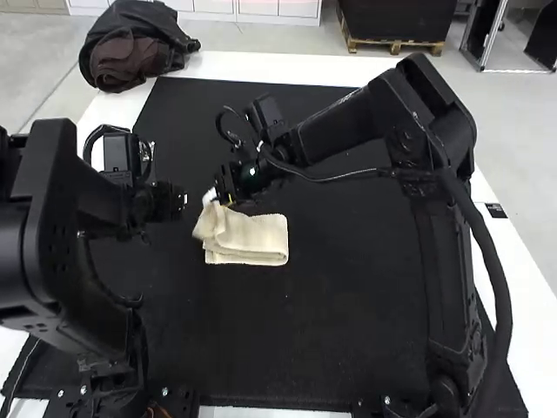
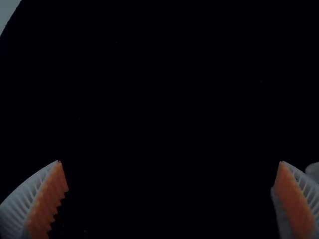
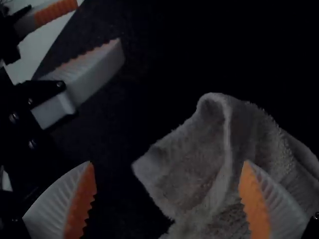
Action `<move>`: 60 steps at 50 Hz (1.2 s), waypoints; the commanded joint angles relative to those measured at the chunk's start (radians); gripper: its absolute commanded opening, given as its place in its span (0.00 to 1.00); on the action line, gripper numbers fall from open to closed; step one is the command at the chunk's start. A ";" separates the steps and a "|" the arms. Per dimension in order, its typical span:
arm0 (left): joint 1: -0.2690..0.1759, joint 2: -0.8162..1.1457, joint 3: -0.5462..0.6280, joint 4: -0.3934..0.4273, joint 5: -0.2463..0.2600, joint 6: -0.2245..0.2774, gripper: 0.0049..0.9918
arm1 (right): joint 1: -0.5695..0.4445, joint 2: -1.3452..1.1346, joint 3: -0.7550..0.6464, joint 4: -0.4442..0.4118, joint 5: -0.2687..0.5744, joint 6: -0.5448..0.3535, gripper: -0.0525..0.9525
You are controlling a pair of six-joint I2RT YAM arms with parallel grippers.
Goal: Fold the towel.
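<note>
The cream towel (image 1: 252, 237) lies folded in layers on the black mat, its left end raised and rumpled. My right gripper (image 1: 223, 193) is at that raised end in the high view, while my left gripper (image 1: 178, 201) is a short way left of the towel. In the right wrist view, the open right gripper (image 3: 168, 162) has loose towel (image 3: 192, 172) between and beyond its spread fingers. The left gripper (image 2: 170, 162) stands open over dark mat in the left wrist view, with a bit of towel (image 2: 313, 172) behind one finger.
The black mat (image 1: 296, 348) covers most of the white table (image 1: 252, 65). A dark bag or garment (image 1: 135, 48) sits at the table's far left corner. Both grippers are close together, and the right arm reaches over the mat's far right part.
</note>
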 commanded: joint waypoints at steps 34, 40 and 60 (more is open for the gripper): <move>0.011 0.014 0.009 0.025 -0.006 0.004 0.98 | -0.134 -0.210 -0.261 0.066 -0.097 -0.011 0.03; 0.011 0.023 0.009 0.028 -0.006 0.004 0.98 | -0.130 -0.187 -0.309 0.148 -0.108 0.012 0.03; 0.011 0.032 0.011 0.044 -0.009 0.001 0.98 | -0.050 -0.090 -0.293 0.260 -0.137 0.060 0.03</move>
